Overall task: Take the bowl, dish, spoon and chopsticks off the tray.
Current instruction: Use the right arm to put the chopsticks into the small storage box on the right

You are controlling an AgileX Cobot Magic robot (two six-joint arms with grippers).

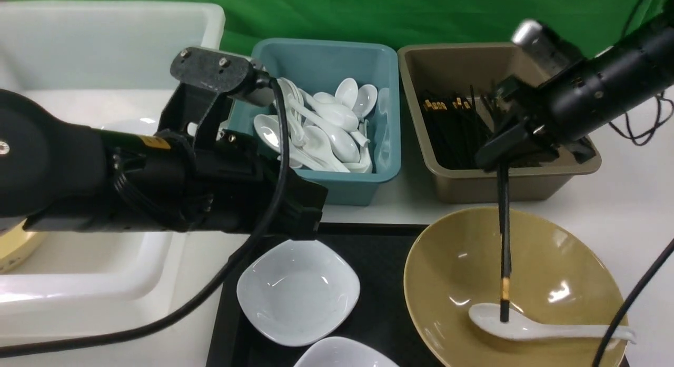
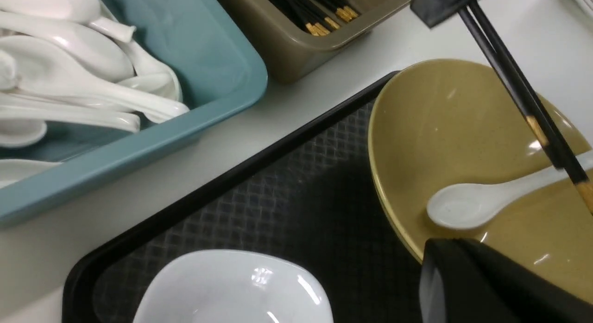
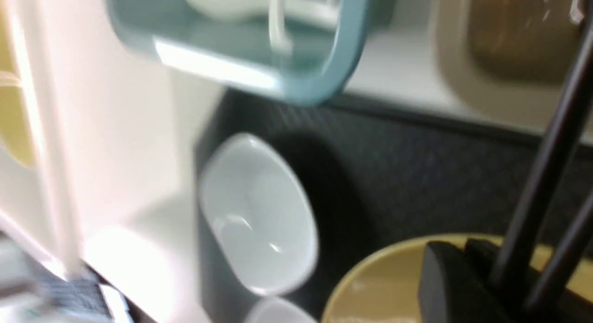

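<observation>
A: Right gripper (image 1: 505,157)?

B: Clamped on the pair of thin black gold-banded chopsticks (image 1: 504,235). They hang from it along twelve-to-six, gold ends at six, over the glossy white ceramic spoon (image 1: 532,330) in the wide mustard-yellow bowl (image 1: 558,251).

A: Next?

B: Likely the brown plastic tub (image 1: 474,184), twelve o'clock from the bowl, nearest this arm. Left gripper (image 1: 308,209), at nine, is closed and empty.

Wearing matte black casings on left arm (image 1: 63,167) and right arm (image 1: 605,93); trailing black cables (image 1: 286,146); carrying a yellow label (image 1: 154,142) and silver screws (image 1: 184,53) on a dark grey bracket (image 1: 210,75).
</observation>
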